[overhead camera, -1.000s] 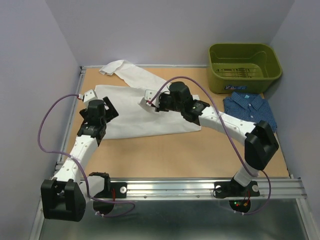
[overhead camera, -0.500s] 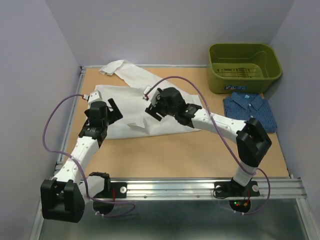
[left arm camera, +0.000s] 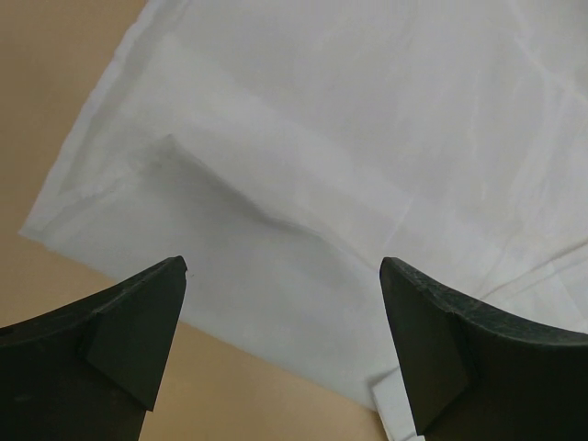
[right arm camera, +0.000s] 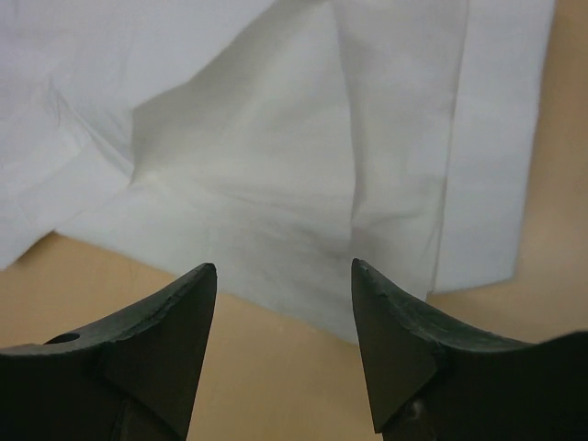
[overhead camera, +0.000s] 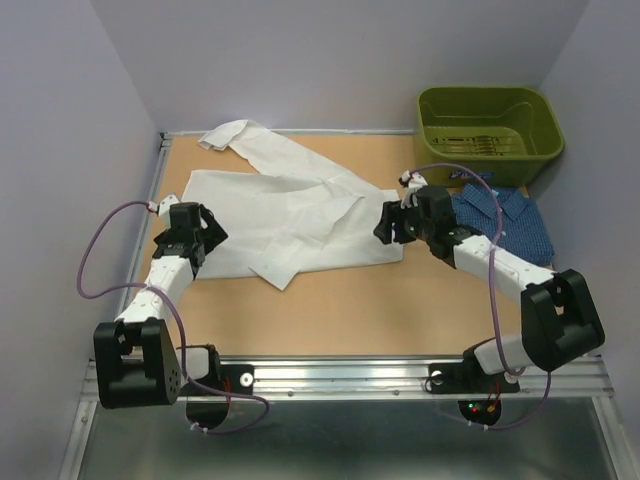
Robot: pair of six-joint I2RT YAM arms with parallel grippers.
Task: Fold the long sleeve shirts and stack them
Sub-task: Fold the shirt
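The blue shirt (overhead camera: 515, 215) is already folded just in front of the green bin (overhead camera: 485, 168), but the white shirt (overhead camera: 290, 215) is spread out to the bin's left, half folded and not yet stacked, and nothing is held by the open left claw (left arm camera: 285, 303) or the open right claw (right arm camera: 280, 303).
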